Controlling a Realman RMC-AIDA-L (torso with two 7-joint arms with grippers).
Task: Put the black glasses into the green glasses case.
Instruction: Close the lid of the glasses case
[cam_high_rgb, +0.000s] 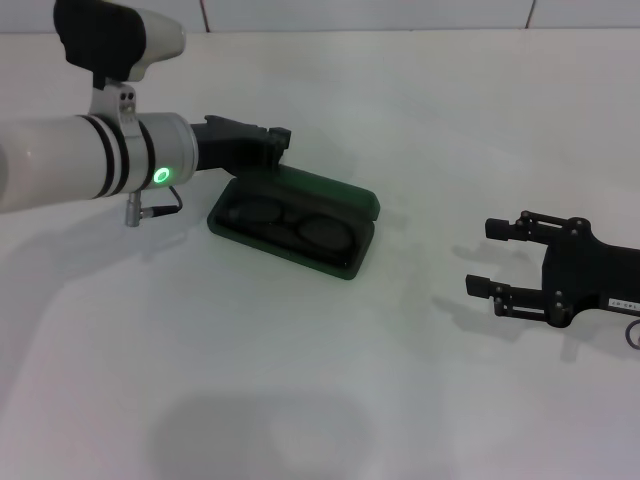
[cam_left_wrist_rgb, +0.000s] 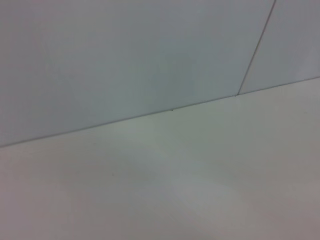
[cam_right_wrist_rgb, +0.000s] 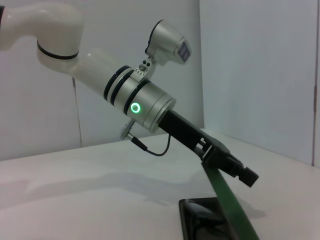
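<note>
The black glasses (cam_high_rgb: 292, 224) already lie inside the green glasses case (cam_high_rgb: 345, 262), lenses side by side along the case's long axis, which runs from near the left gripper (cam_high_rgb: 272, 140) off toward the right arm's side. So what remains, as I judge it, is closing the lid (cam_high_rgb: 322, 187).

The relation that matters is between that lid and the left gripper. The lid stands raised along the far long edge of the case, and the left gripper sits right at its upper edge, at the end of the case nearest the left arm. From the right wrist view the lid (cam_right_wrist_rgb: 231, 210) rises steeply from the case's tray (cam_right_wrist_rgb: 196, 221) and the gripper (cam_right_wrist_rgb: 235, 167) meets its top; the fingers look pressed against or pinching the lid, though I cannot tell whether they are pressed together or parted.

The right gripper (cam_high_rgb: 492, 258) rests low over the table (cam_high_rgb: 300, 400), well apart from the case on its other side, fingers spread and holding nothing. The left arm is far nearer.
</note>
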